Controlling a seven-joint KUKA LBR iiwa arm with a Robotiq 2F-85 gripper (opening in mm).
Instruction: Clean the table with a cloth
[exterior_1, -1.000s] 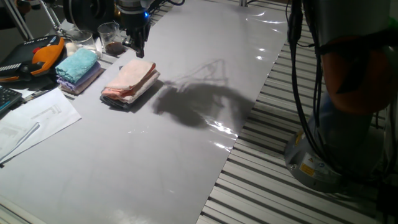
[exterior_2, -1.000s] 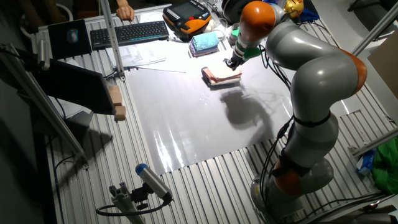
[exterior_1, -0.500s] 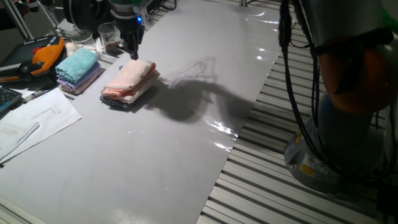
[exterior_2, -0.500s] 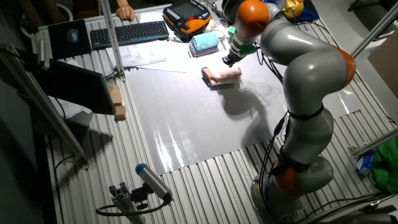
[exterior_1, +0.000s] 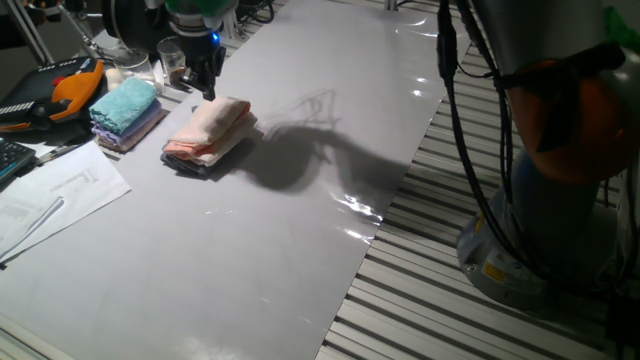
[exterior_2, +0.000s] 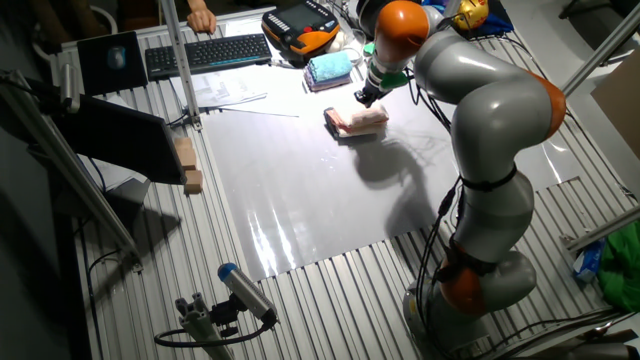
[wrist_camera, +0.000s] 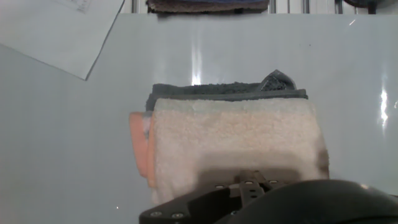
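We see the cloth (exterior_1: 210, 130) folded into a small pink and peach stack in the upper left of one fixed view, lying on the table (exterior_1: 300, 230); in the other fixed view it sits at upper centre (exterior_2: 357, 121). In the hand view it fills the middle of the frame (wrist_camera: 233, 140), with a peach layer showing at its left edge and a dark grey cloth (wrist_camera: 227, 91) under it, whose edge juts out along the top. We can read no writing or brand on any of them.

The gripper (exterior_1: 207, 84) hangs just above the upper left end of the cloth, fingers pointing down; in the other fixed view it is just above and right of the stack (exterior_2: 364, 96). It does not touch the cloth, and its fingers are closed; in the hand view only a dark housing at the bottom edge shows.

Against the frames of a second ago, the gripper has moved left and slightly down in the frame, from the cloth's right side to its upper left end, and the arm's shadow on the table has drawn in toward the cloth. The cloth itself has not shifted.

Left of the stack lies a teal towel (exterior_1: 126, 103) on a lilac one. Beyond it are a glass (exterior_1: 174, 60) and an orange and black handset (exterior_1: 62, 88); its label is too small to read. A sheet of paper (exterior_1: 45, 200) lies at the left edge, its print too faint to read. At the lower right, the arm's base carries a yellow sticker (exterior_1: 495, 266) that we cannot make out.
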